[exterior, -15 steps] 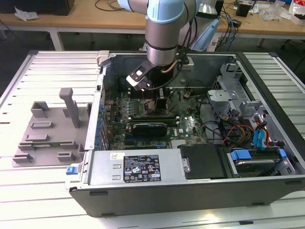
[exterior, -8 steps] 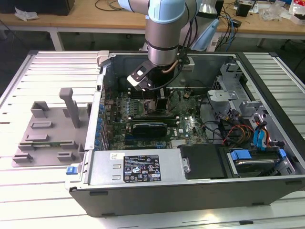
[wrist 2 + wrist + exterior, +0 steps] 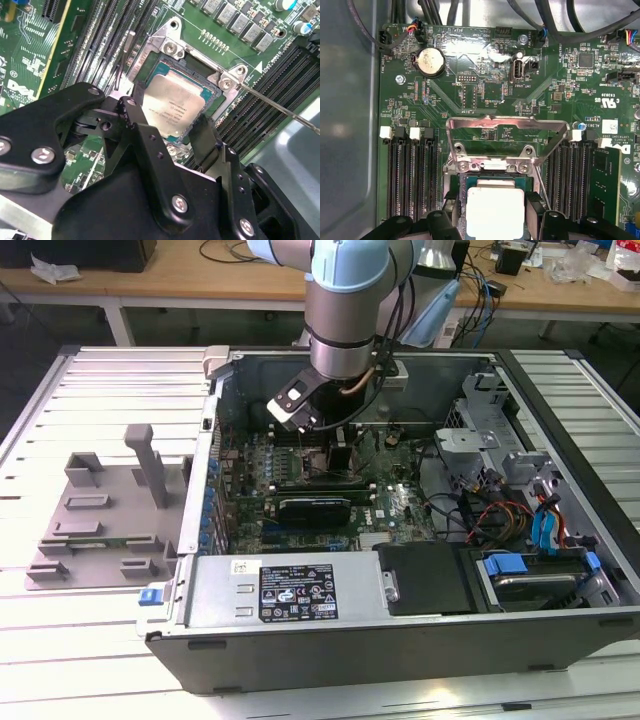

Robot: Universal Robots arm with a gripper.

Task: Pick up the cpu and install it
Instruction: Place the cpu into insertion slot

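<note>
The cpu point(image 3: 175, 102), a flat square chip with a silvery top, lies level in the open motherboard socket point(image 3: 172, 65). In the first wrist view the cpu point(image 3: 495, 207) shines pale under the light. My gripper point(image 3: 170, 125) reaches down into the open computer case point(image 3: 215, 420). Its two black fingers sit at opposite edges of the chip, open. In the first wrist view the gripper point(image 3: 494, 214) straddles the chip in the same way. The socket's metal load plate point(image 3: 507, 125) stands hinged up behind the chip. From outside, the gripper point(image 3: 340, 455) hangs over the board's middle.
Memory slots point(image 3: 410, 175) run along both sides of the socket, and a thin lever rod point(image 3: 280, 107) sticks out beside it. A black card point(image 3: 315, 505), cables point(image 3: 500, 515) and drive bays crowd the case. Grey fixture blocks point(image 3: 100, 510) stand on the table at the exterior view's left.
</note>
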